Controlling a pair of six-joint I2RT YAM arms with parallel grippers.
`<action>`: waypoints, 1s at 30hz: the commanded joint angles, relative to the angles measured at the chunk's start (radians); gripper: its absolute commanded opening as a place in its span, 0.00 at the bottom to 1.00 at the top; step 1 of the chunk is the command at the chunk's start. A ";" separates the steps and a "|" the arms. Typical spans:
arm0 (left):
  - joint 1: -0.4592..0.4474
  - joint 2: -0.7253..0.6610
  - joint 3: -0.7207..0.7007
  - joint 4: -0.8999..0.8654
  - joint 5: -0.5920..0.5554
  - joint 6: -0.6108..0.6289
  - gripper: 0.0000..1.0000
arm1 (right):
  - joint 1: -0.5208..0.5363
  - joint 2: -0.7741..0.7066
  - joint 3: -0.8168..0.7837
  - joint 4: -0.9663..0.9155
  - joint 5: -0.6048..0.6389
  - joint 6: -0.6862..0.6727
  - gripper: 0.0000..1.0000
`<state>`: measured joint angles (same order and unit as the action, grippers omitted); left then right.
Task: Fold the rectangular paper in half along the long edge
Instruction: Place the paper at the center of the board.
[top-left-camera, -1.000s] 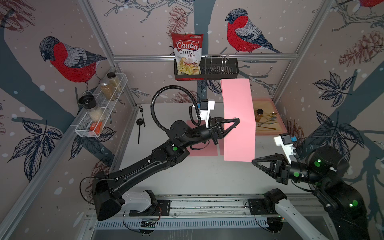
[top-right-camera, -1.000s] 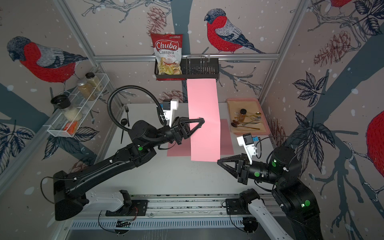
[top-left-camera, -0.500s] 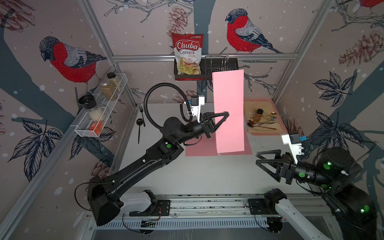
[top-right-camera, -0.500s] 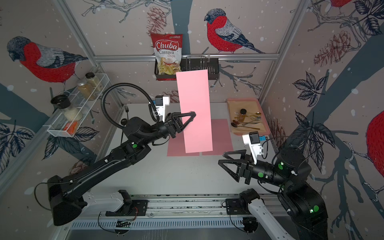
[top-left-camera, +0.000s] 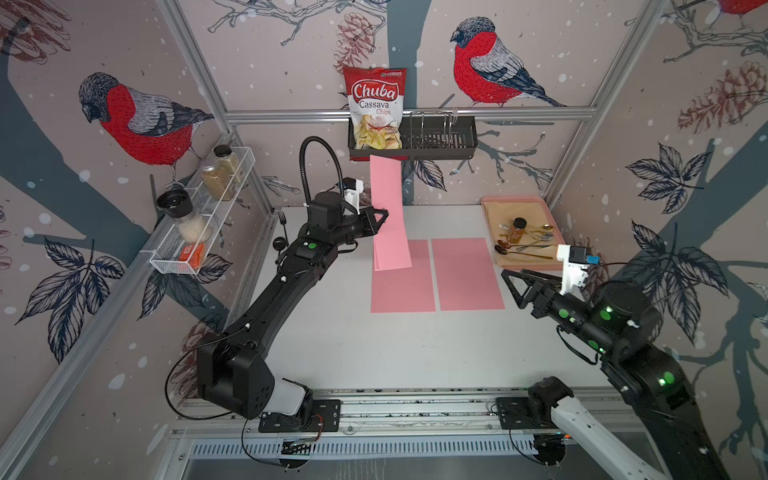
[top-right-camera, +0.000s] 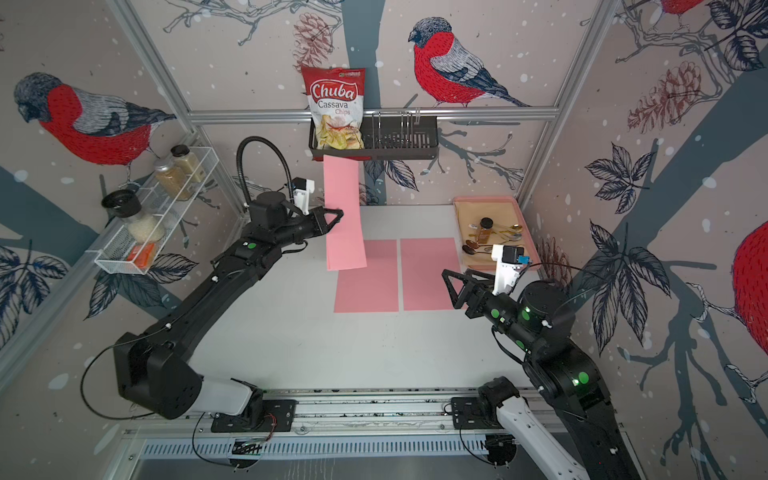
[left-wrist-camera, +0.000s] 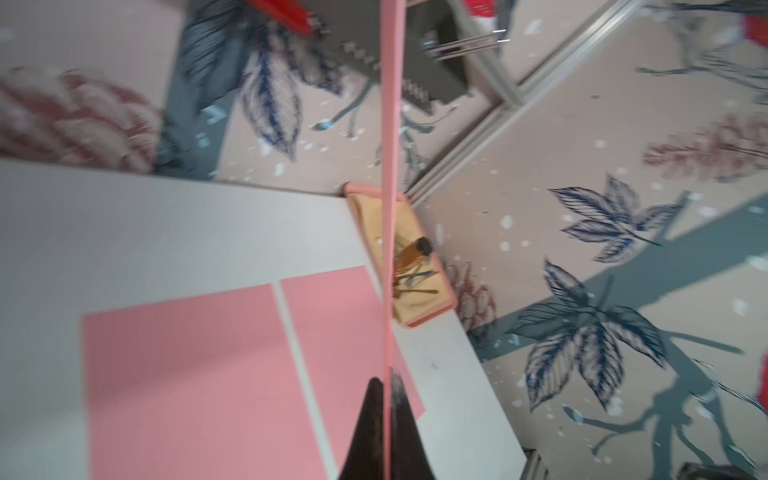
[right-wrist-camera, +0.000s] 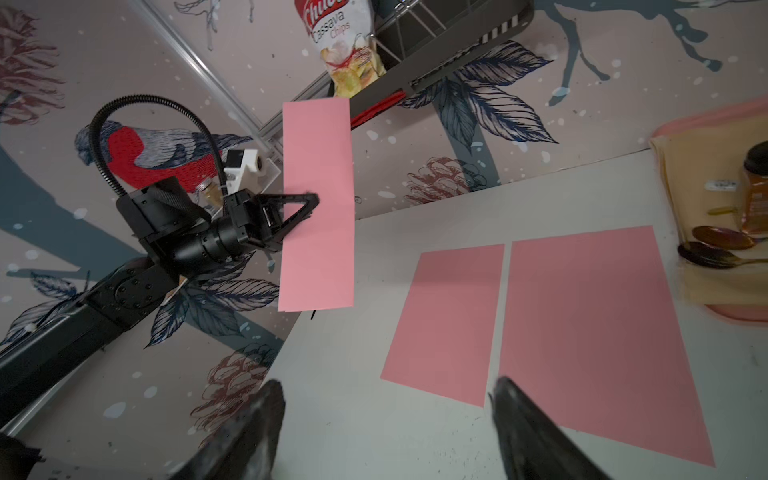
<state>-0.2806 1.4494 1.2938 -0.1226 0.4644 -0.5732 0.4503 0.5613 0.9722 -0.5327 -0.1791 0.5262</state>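
Your left pincer (top-left-camera: 385, 213) is clenched on a folded pink paper (top-left-camera: 390, 241), holding it upright in the air above the desk (top-left-camera: 374, 345). Your right pincer (top-left-camera: 511, 289) hangs released near two flat pink sheets (top-left-camera: 467, 274) lying on the desk.

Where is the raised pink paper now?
In both top views the pink paper hangs upright in the left gripper, between the black basket and the left flat sheet.
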 joint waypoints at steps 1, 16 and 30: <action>0.108 0.029 -0.036 -0.167 -0.019 0.060 0.00 | 0.001 0.047 -0.039 0.158 0.083 0.012 0.79; 0.220 0.380 -0.015 -0.196 0.066 0.266 0.00 | 0.028 0.091 -0.225 0.263 0.020 0.019 0.79; 0.284 0.513 -0.028 -0.314 -0.086 0.306 0.27 | 0.049 0.053 -0.258 0.229 0.031 0.022 0.80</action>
<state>-0.0017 1.9495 1.2682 -0.3889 0.4332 -0.2874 0.4973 0.6106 0.7025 -0.3233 -0.1471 0.5518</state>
